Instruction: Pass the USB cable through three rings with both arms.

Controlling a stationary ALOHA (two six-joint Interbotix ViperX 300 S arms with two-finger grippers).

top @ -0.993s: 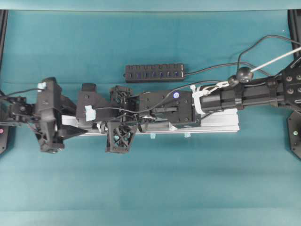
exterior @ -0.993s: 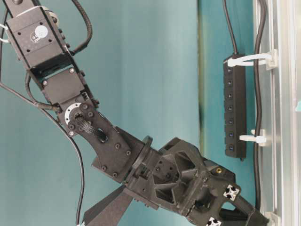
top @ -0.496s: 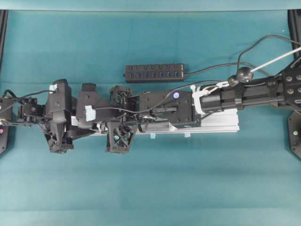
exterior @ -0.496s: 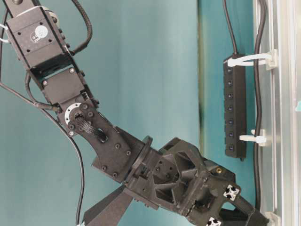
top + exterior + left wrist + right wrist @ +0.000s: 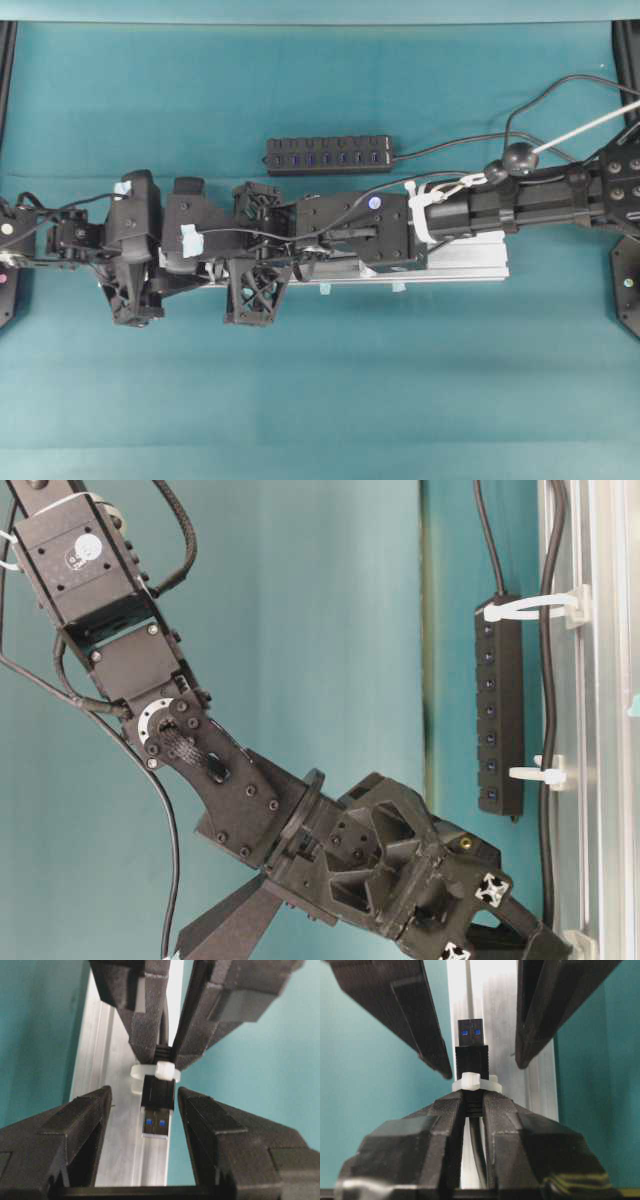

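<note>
black USB cable (image 5: 159, 1097), whitish ring (image 5: 150, 1071), silver rail (image 5: 107, 1075)

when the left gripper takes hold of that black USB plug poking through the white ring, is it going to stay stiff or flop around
The black USB plug with its silver tip looks rigid, so it should probably hold straight. The thin black cord behind it likely flops. The open left gripper already straddles the plug, while the shut right gripper pinches the cord behind the whitish plastic ring.

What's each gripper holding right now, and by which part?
The right gripper pinches the USB cable just behind its plug, at a ring. The left gripper is open around the plug, holding nothing.
</note>
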